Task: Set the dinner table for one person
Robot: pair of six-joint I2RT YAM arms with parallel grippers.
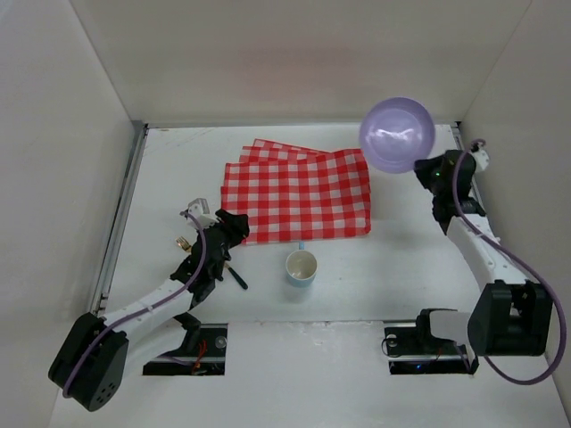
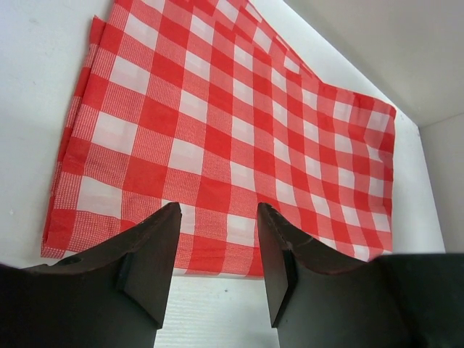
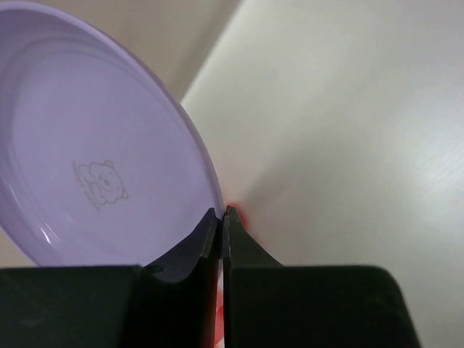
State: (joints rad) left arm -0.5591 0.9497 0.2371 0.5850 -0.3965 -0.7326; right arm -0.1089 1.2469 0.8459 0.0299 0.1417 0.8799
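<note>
The white dinner table [image 1: 393,267] carries a red-and-white checked cloth [image 1: 299,192] at the middle back. My left gripper [image 1: 234,227] is open and empty, low at the cloth's near left corner. In the left wrist view its jaws [image 2: 217,210] stand apart over the cloth's near edge [image 2: 239,123]. My right gripper [image 1: 426,169] is shut on the rim of a purple plate [image 1: 397,134] and holds it tilted in the air past the cloth's far right corner. The right wrist view shows the fingers [image 3: 221,212] pinching the plate [image 3: 94,159].
A light-blue cup [image 1: 301,267] stands upright just in front of the cloth. A short dark stick-like item [image 1: 237,277] lies by my left gripper. White walls close the left, back and right sides. A metal rail [image 1: 120,223] runs along the left edge.
</note>
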